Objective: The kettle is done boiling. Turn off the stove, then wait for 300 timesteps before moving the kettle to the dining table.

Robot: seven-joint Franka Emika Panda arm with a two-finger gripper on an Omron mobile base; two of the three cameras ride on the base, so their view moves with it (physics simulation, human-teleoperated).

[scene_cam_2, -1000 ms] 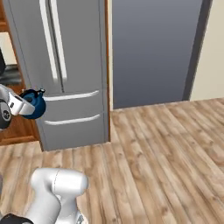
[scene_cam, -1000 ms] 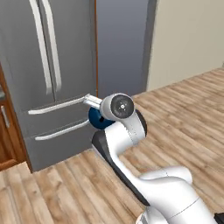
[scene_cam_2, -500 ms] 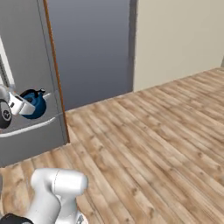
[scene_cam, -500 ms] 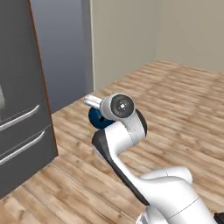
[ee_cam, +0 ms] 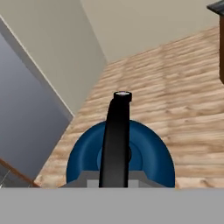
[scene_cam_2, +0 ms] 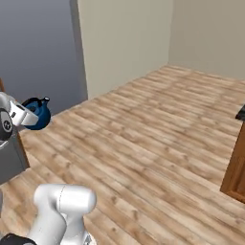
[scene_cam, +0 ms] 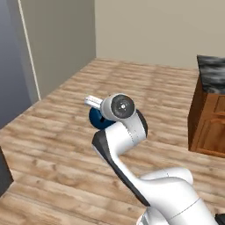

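Carry phase, my read: kettle (ee_cam: 120,159) is in my grip and off the stove, base still out on open wood floor (scene_cam_2: 158,139). To do this well I should keep the wrist level so the kettle stays upright, keep the clamp firm on the thin black handle (ee_cam: 116,138), and avoid fast swings while the base drives. A marbled top on a wood base (scene_cam: 211,110) sits at 3 o'clock in the left base view; probably the dining table side, cannot confirm from this sliver. Set-down should wait until the top is squarely under the kettle.

My gripper (scene_cam_2: 28,115) is narrow, closed around the handle. In the hand view the handle runs up from 6 o'clock between my tips, and the blue body hangs below it, touching nothing else. In the left base view the kettle (scene_cam: 100,119) peeks out at 9 o'clock of my wrist, above the floor. In the right base view it is at 9 o'clock, near the grey wall panel (scene_cam_2: 43,52).
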